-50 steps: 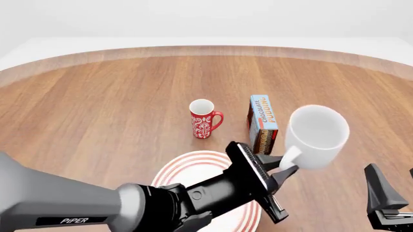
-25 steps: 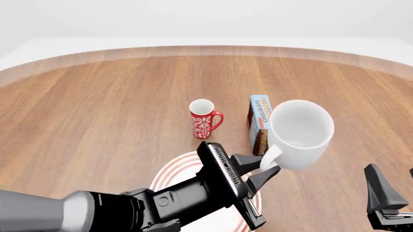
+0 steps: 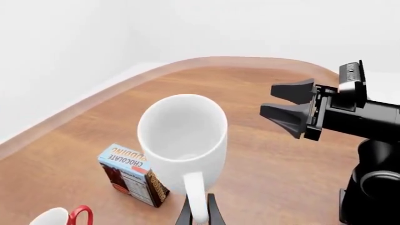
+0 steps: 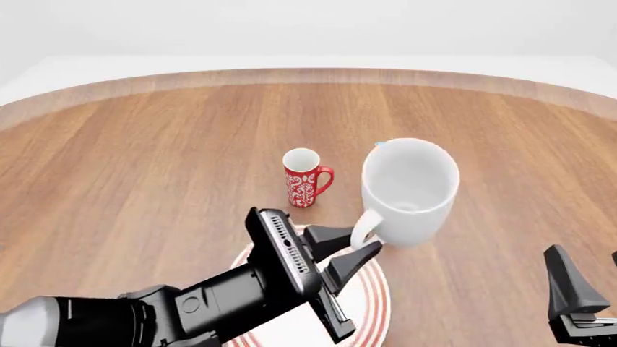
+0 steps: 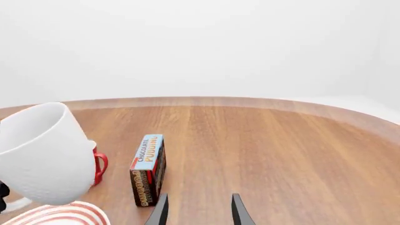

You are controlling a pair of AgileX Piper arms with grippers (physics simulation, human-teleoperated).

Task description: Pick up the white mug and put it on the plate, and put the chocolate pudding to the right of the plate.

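The plate (image 4: 376,318), red-ringed and the widest object, lies at the near edge of the table; what shows of its surface beside my left arm is bare, and nothing stands on it yet. Over the past second I have swung the white mug (image 4: 408,191) from well right of the plate leftward, so it now hangs tilted in the air just off the plate's right side; in my judgement a short move further left and a descent remain. Its interior appears empty. The left gripper (image 4: 345,250) is clamped on the mug's loop handle. The right gripper (image 5: 196,208) waits low at the right with its jaws apart, holding nothing. The chocolate pudding (image 5: 149,169) stands on the table beyond the plate, now hidden behind the mug in the front view, untouched. The red mug (image 4: 305,177) stands upright left of it, apparently empty.
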